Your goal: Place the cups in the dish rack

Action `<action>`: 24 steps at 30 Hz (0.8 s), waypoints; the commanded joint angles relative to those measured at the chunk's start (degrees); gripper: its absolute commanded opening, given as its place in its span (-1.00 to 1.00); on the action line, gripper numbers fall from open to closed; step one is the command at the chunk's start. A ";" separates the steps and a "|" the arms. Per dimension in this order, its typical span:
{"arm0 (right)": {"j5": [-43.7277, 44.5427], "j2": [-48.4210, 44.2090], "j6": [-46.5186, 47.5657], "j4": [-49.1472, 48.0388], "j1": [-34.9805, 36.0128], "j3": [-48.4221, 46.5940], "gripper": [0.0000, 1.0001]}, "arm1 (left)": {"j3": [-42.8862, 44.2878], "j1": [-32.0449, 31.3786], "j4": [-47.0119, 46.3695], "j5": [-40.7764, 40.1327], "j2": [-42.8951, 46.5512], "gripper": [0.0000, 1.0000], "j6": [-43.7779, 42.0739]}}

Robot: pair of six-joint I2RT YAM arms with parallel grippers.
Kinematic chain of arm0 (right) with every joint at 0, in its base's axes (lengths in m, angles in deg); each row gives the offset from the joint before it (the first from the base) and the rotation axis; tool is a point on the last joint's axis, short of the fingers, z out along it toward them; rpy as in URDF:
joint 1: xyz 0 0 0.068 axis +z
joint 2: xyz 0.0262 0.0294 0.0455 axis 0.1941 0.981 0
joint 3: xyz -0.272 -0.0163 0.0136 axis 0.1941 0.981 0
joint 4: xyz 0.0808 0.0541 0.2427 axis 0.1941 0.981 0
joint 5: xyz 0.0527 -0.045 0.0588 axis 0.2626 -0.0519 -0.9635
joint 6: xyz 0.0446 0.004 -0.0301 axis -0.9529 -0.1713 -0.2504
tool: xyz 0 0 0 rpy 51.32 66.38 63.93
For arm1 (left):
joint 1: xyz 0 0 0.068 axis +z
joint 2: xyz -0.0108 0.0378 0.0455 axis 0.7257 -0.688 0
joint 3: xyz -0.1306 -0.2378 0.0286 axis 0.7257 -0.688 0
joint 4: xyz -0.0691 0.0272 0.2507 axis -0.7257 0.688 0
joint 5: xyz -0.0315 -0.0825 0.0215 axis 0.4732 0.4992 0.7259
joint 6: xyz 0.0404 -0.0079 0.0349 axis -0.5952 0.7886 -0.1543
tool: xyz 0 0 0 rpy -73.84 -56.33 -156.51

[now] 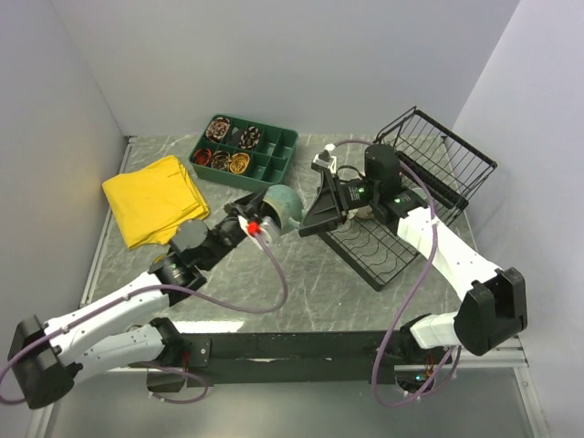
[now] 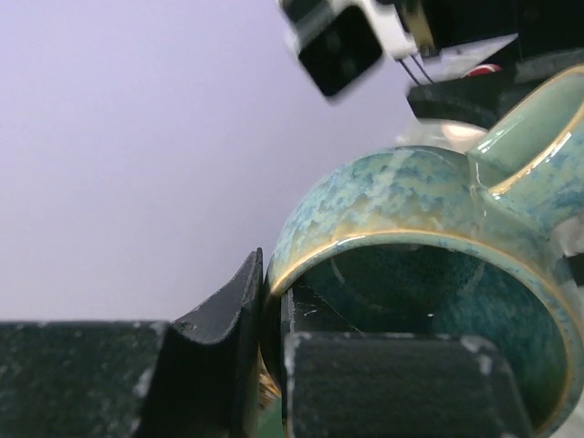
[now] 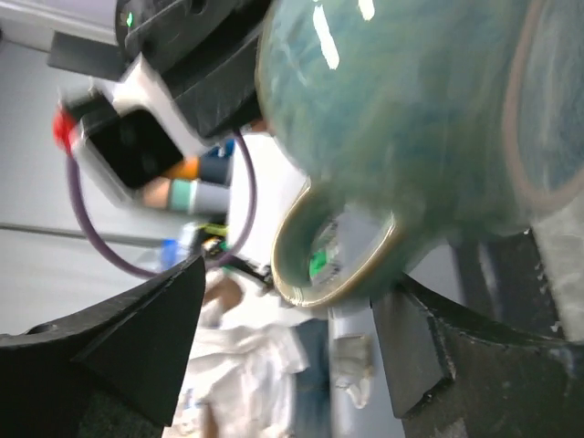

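Observation:
One cup shows clearly, the larger grey-green mug [image 1: 283,205]; other cups show only in part, in the rack behind my right gripper. My left gripper [image 1: 251,224] holds it off the table, left of the black wire dish rack [image 1: 376,245]. In the left wrist view the gripper [image 2: 272,306] is shut on the mug's [image 2: 411,196] rim, one finger inside and one outside. My right gripper [image 1: 313,215] is open beside the mug. In the right wrist view the mug [image 3: 411,100] fills the top, and its handle [image 3: 301,274] hangs between the spread fingers [image 3: 128,338] of the gripper [image 3: 292,342], apart from them.
The rack's raised wire basket end [image 1: 443,160] stands at the back right. A dark green compartment tray [image 1: 274,155] with small items sits at the back centre. A folded yellow cloth [image 1: 155,196] lies at the left. Walls close in the table on three sides.

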 commanded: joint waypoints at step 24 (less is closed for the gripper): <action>-1.68 -2.37 -29.86 -29.27 1.59 8.10 -1.00 | 3.62 -11.84 -17.56 -4.79 -3.54 -0.98 -25.23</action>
